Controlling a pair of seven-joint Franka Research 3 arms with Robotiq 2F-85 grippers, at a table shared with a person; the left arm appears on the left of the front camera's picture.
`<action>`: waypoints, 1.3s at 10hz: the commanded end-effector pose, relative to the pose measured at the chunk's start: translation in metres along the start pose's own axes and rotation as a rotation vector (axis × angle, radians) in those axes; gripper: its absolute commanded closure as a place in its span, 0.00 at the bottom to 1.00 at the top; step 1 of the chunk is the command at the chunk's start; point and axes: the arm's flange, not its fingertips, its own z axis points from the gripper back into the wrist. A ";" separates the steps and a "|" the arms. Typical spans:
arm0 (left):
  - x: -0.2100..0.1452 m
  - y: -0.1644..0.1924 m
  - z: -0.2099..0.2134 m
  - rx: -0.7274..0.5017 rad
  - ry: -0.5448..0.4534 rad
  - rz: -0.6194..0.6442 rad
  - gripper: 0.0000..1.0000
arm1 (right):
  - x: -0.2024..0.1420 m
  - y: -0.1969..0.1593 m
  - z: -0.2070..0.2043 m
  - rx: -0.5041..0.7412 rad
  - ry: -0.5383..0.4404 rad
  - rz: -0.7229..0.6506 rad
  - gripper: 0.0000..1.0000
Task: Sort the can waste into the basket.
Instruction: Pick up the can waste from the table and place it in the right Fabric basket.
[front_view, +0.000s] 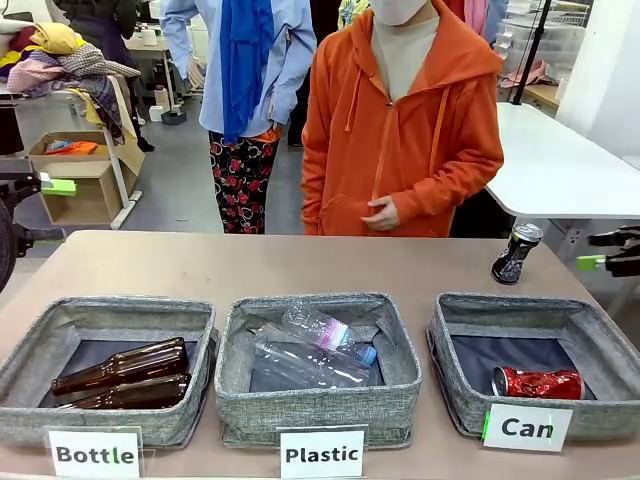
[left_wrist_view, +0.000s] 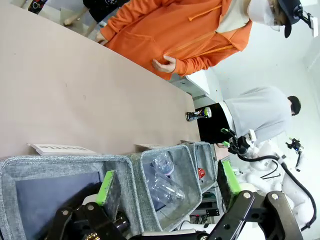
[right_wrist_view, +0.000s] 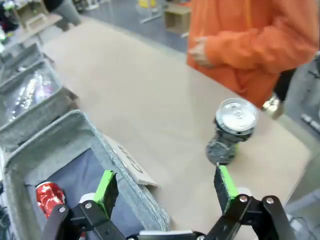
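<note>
A crushed red can (front_view: 537, 382) lies in the grey basket (front_view: 455, 350) signed "Can" at the front right. A black can (front_view: 516, 253) stands upright on the table behind that basket. My right gripper (front_view: 603, 250) hangs open at the right edge, just right of the black can. From its wrist I see the open right gripper (right_wrist_view: 166, 187) over the basket's far wall (right_wrist_view: 100, 145), the black can (right_wrist_view: 231, 131) just beyond the right finger and the red can (right_wrist_view: 49, 196) below left. My left gripper (front_view: 45, 210) is open at the far left, holding nothing.
A "Bottle" basket (front_view: 30, 350) holds two brown bottles and a "Plastic" basket (front_view: 395, 380) holds clear bottles. A person in an orange hoodie (front_view: 400, 130) stands at the far edge, hand (front_view: 380, 213) near the waist. Bare tabletop (front_view: 250, 265) lies behind the baskets.
</note>
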 end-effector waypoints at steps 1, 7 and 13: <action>-0.002 0.002 0.003 -0.001 0.012 -0.015 0.00 | 0.009 0.012 0.020 -0.071 0.001 0.039 0.00; -0.002 0.002 0.003 -0.001 0.012 -0.015 0.00 | -0.019 -0.029 -0.019 -0.071 -0.008 0.067 0.00; -0.002 0.002 0.003 -0.001 0.012 -0.015 0.00 | -0.043 -0.053 -0.070 -0.045 -0.027 0.028 0.00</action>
